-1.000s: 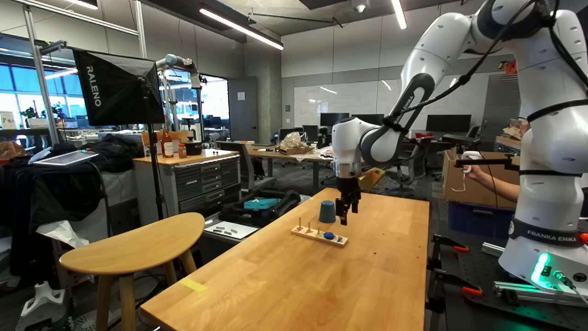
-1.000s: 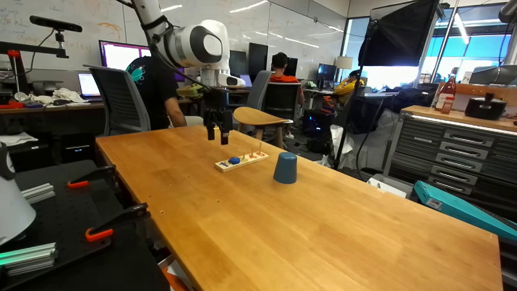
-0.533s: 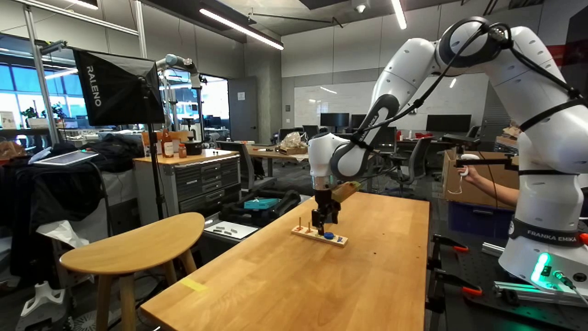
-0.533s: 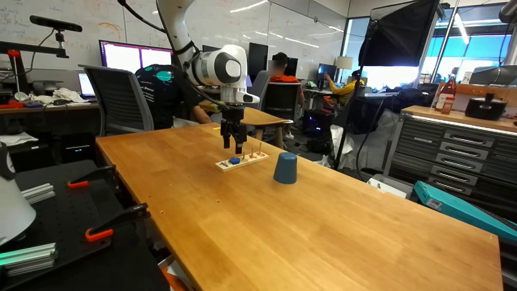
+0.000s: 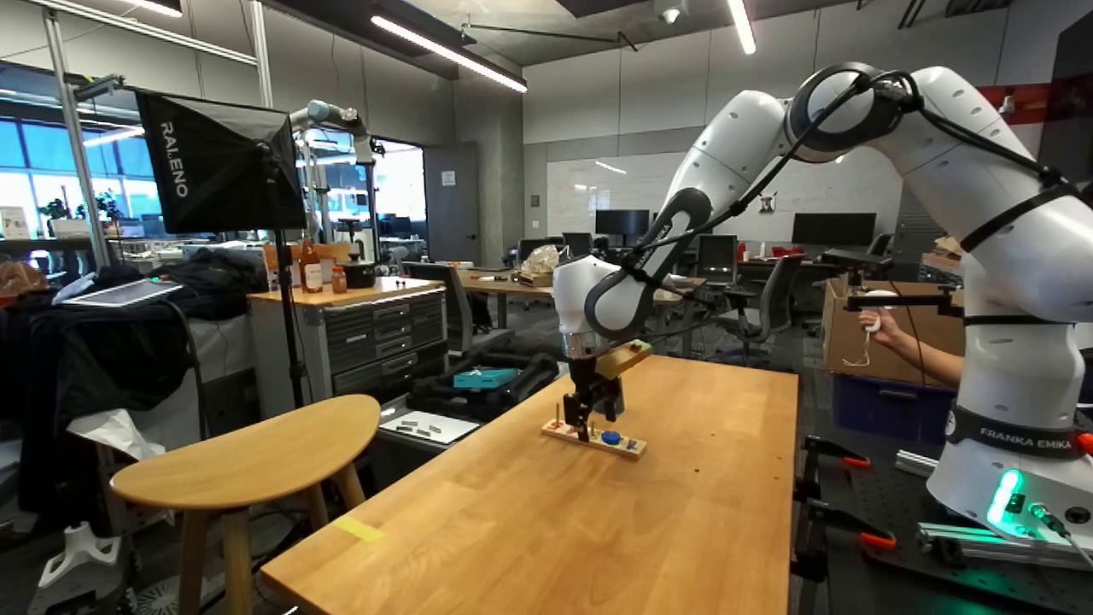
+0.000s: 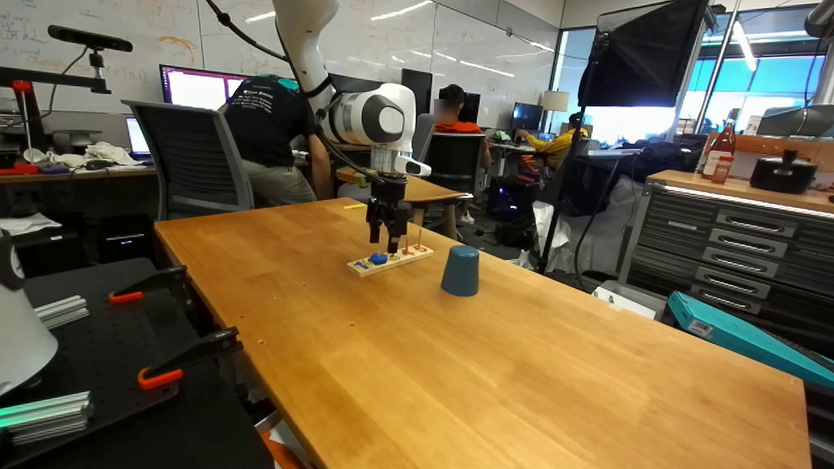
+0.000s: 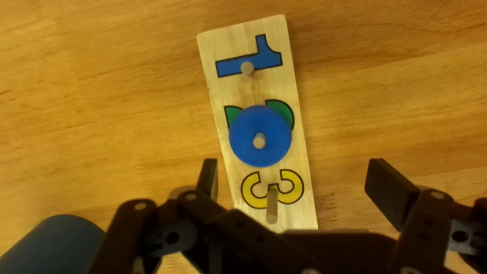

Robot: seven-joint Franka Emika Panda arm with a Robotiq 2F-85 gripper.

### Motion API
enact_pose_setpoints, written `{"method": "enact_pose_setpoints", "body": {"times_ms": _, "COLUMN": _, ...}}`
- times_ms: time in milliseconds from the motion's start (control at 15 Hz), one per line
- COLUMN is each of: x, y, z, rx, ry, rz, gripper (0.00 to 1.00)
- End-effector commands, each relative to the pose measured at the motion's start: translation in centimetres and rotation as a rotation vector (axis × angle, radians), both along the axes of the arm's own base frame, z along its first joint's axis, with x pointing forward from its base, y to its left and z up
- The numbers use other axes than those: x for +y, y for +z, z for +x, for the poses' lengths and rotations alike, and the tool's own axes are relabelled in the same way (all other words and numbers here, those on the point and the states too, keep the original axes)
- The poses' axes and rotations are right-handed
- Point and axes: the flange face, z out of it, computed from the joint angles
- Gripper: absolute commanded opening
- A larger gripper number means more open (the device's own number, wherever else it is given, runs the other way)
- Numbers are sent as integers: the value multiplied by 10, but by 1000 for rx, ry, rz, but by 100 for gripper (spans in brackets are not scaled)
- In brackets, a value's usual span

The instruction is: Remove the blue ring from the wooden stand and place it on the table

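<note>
The blue ring (image 7: 260, 121) sat on the wooden stand (image 7: 276, 89), around the 2nd peg (image 7: 259, 141) from the end marked with a blue 1 (image 7: 230, 67). The stand lay toward the long edge of the surface (image 6: 456, 365) opposite the robot's base (image 5: 978, 470), its 1 end turned away from that edge. A blue cup (image 6: 460, 270) stood near it, toward the same edge. The jaws, spread wide and holding nothing, hung over the stand by the yellow 3 (image 7: 249, 192), straddling it in the wrist view.
</note>
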Motion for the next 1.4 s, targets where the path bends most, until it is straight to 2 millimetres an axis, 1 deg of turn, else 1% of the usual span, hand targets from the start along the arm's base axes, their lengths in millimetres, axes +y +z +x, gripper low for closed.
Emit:
{"method": "enact_pose_setpoints", "body": {"times_ms": 0, "x": -3, "y": -4, "z": 16, "rx": 36, "ry": 7, "rz": 14, "gripper": 100}}
{"method": "enact_pose_setpoints", "body": {"times_ms": 333, "x": -5, "y": -2, "z": 16, "rx": 69, "ry": 11, "rz": 12, "gripper": 100}}
{"method": "enact_pose_setpoints", "body": {"times_ms": 400, "x": -5, "y": -5, "z": 5, "rx": 72, "ry": 15, "rz": 10, "gripper": 100}}
{"method": "enact_pose_setpoints", "body": {"times_ms": 467, "x": -5, "y": -6, "z": 1, "rx": 71, "ry": 20, "rz": 6, "gripper": 100}}
{"method": "enact_pose_setpoints", "body": {"times_ms": 667, "x": -8, "y": -11, "z": -9, "rx": 85, "ry": 33, "rz": 7, "gripper": 100}}
{"method": "enact_pose_setpoints", "body": {"times_ms": 933, "x": -7, "y": -15, "z": -16, "rx": 98, "ry": 42, "rz": 9, "gripper": 100}}
{"method": "enact_pose_setpoints", "body": {"times_ms": 1000, "x": -7, "y": -16, "z": -16, "rx": 93, "ry": 43, "rz": 9, "gripper": 75}}
{"method": "enact_pose_setpoints", "body": {"times_ms": 1067, "x": -7, "y": -16, "z": -17, "rx": 92, "ry": 43, "rz": 12, "gripper": 74}}
{"method": "enact_pose_setpoints", "body": {"times_ms": 1133, "x": -7, "y": -17, "z": -17, "rx": 88, "ry": 44, "rz": 13, "gripper": 68}}
{"method": "enact_pose_setpoints", "body": {"times_ms": 1200, "x": -7, "y": -17, "z": -17, "rx": 85, "ry": 46, "rz": 16, "gripper": 58}}
{"method": "enact_pose_setpoints", "body": {"times_ms": 1267, "x": -8, "y": -18, "z": -17, "rx": 83, "ry": 46, "rz": 18, "gripper": 51}}
{"method": "enact_pose_setpoints", "body": {"times_ms": 1333, "x": -8, "y": -16, "z": -17, "rx": 80, "ry": 45, "rz": 19, "gripper": 85}}
